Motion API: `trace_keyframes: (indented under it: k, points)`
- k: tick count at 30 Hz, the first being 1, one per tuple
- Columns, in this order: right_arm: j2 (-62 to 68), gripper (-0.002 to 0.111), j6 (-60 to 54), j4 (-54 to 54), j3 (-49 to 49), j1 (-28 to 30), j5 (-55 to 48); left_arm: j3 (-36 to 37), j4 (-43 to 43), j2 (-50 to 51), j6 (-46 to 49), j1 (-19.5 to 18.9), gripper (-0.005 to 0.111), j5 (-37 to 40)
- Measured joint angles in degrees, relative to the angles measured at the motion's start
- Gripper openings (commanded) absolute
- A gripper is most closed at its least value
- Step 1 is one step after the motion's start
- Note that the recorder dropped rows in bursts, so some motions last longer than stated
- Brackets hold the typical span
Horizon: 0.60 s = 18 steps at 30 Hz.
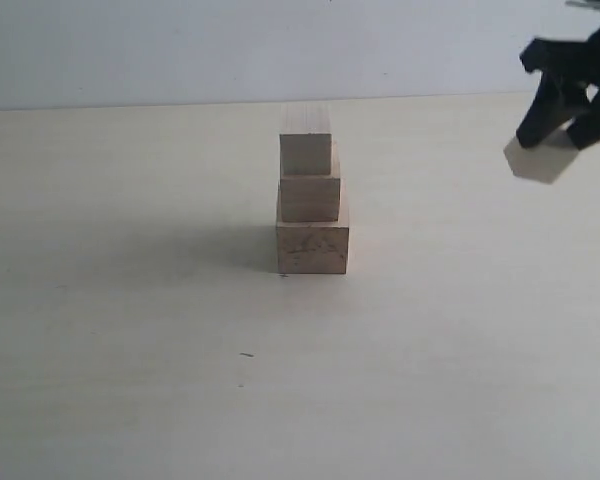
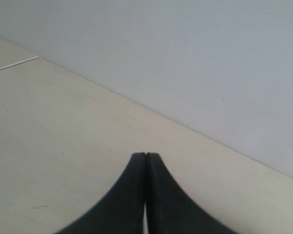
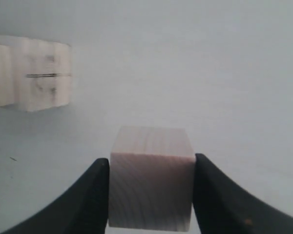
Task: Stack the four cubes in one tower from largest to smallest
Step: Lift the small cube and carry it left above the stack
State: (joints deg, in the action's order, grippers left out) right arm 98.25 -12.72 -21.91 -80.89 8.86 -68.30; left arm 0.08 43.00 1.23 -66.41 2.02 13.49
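Smallest pale wooden cube (image 3: 151, 180) held aloft, apart from the three-block pale wooden tower (image 1: 312, 205).
The black right gripper (image 1: 558, 135) clamps the cube by two sides, well right of the tower on the cream table (image 1: 130, 350). The black left gripper (image 2: 145, 158) is pinched closed, empty. A tilted or off-centre set-down could topple the tower.
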Motion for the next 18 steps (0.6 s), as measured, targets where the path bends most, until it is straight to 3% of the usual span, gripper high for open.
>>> trace_keyframes:
  k: [10, 18]
  points:
    - [-6.28, 0.003, 9.9, -1.42, -20.44, -16.27, -1.02, 0.0, 0.0, 0.0, 0.0, 0.0, 0.0, 0.0]
    - [-6.17, 0.0, 18.58, 1.4, -23.05, -29.63, -1.72, 0.0, 0.0, 0.0, 0.0, 0.0, 0.0, 0.0]
